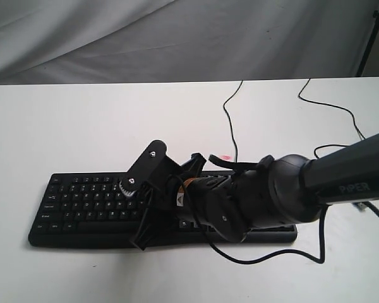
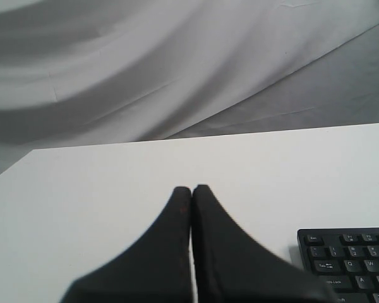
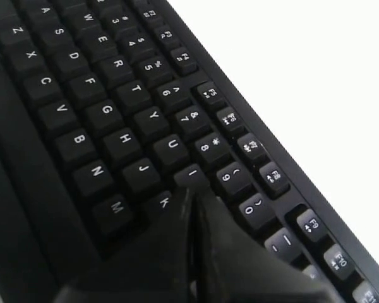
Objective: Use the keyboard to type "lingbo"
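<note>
The black keyboard (image 1: 82, 202) with white legends lies across the near part of the white table (image 1: 82, 126). My right arm reaches in from the right and covers the keyboard's middle. My right gripper (image 3: 192, 192) is shut with nothing held. Its tips sit low over the keyboard (image 3: 82, 95), just beside the I key (image 3: 192, 172) and the K key (image 3: 165, 202), hiding the keys beyond them. I cannot tell whether the tips touch a key. My left gripper (image 2: 191, 188) is shut and empty above bare table, left of the keyboard's (image 2: 350, 259) Esc corner. It is outside the exterior view.
A thin black cable (image 1: 230, 120) runs from the keyboard toward the table's far edge. A second cable (image 1: 331, 104) trails at the right. Something small and pink (image 1: 226, 156) lies behind the arm. Grey cloth (image 1: 177, 38) hangs behind the table.
</note>
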Controlling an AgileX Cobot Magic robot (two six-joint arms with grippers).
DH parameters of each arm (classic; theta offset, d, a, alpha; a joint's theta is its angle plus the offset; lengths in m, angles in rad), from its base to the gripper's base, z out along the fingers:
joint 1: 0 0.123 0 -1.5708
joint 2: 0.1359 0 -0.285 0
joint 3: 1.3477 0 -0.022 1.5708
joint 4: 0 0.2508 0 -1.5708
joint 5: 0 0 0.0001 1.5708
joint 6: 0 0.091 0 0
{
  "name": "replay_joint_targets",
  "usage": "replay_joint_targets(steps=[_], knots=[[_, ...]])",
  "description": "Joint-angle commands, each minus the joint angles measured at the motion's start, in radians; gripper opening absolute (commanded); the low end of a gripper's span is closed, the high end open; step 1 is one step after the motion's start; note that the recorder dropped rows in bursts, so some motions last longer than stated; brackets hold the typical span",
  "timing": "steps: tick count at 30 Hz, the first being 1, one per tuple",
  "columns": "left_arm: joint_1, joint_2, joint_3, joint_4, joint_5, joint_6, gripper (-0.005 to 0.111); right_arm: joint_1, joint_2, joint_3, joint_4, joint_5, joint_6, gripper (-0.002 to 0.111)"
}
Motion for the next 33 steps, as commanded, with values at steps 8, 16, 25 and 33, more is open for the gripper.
replay_joint_targets(steps=[8,16,25,33], knots=[[-0.004,0.003,0.005,-0.001,-0.004,-0.003,0.001,-0.009,0.038,-0.005,-0.013,0.011,-0.031,0.000],[-0.004,0.003,0.005,-0.001,-0.004,-0.003,0.001,-0.009,0.006,-0.005,-0.013,0.011,-0.033,0.000],[-0.004,0.003,0.005,-0.001,-0.004,-0.003,0.001,-0.009,-0.039,-0.048,-0.013,0.071,-0.062,0.000],[-0.004,0.003,0.005,-0.001,-0.004,-0.003,0.001,-0.007,0.017,-0.184,-0.064,0.156,-0.064,0.000]])
